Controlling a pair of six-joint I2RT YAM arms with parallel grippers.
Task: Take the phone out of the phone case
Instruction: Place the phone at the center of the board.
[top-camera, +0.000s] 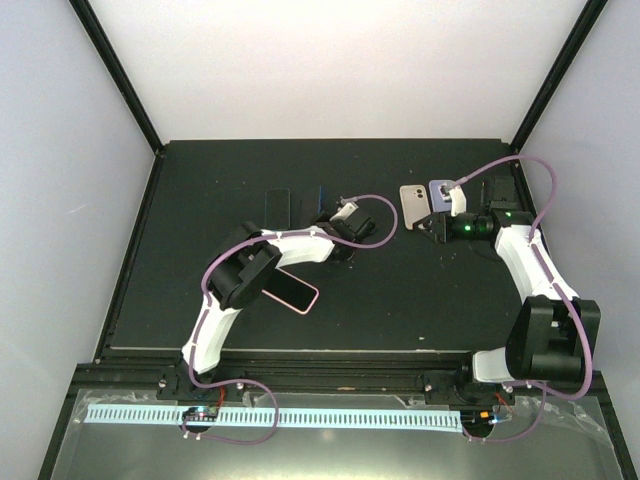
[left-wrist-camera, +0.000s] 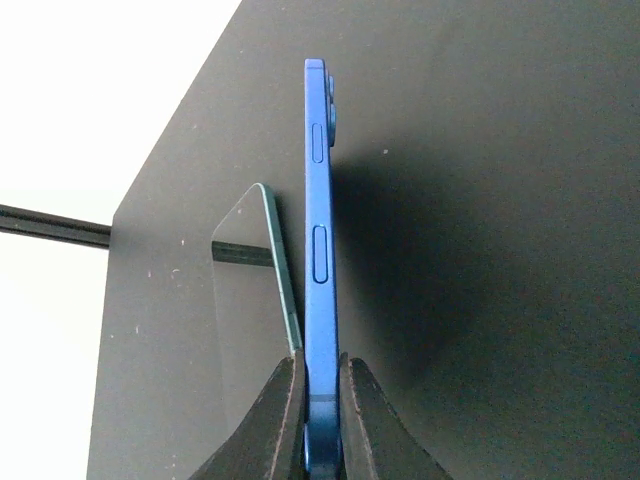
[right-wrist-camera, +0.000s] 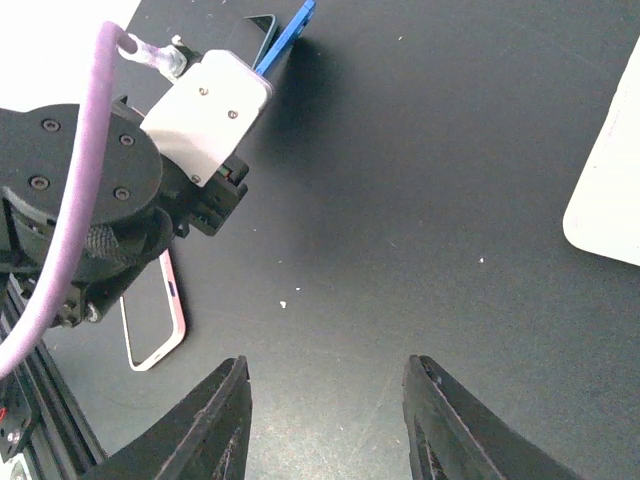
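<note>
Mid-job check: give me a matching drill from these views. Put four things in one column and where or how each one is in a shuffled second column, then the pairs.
Things
1. blue phone
2. pink-rimmed phone
3. right gripper
4. beige phone

Place or state
A. fingers apart, holding nothing
B. lying flat on the table beside the left arm
C. clamped on edge in the left gripper
D. lying flat just ahead of the right gripper

Pairs: 1-C, 2-B, 3-A, 4-D
</note>
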